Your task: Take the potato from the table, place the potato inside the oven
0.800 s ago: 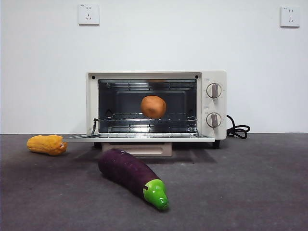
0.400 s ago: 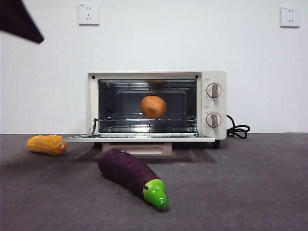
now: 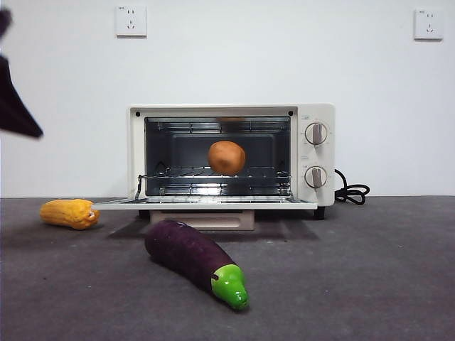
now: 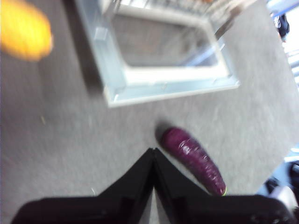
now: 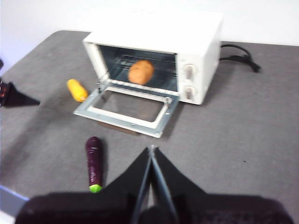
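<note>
At the far left edge of the front view the left pincer (image 3: 15, 114) hangs high above the surface (image 3: 370, 270), its jaws together and empty. Below it lies the corn cob (image 3: 69, 213), then the eggplant (image 3: 195, 261) nearer the camera. The oven (image 3: 231, 158) stands with its door (image 3: 202, 204) folded down flat, and the potato (image 3: 227, 158) sits on the wire rack inside. The right pincer (image 5: 150, 154) waits well back, jaws pressed together, holding nothing.

Left wrist view is motion-blurred: corn (image 4: 23, 30) cut off at the edge, oven (image 4: 163, 56) door only partly visible.
</note>
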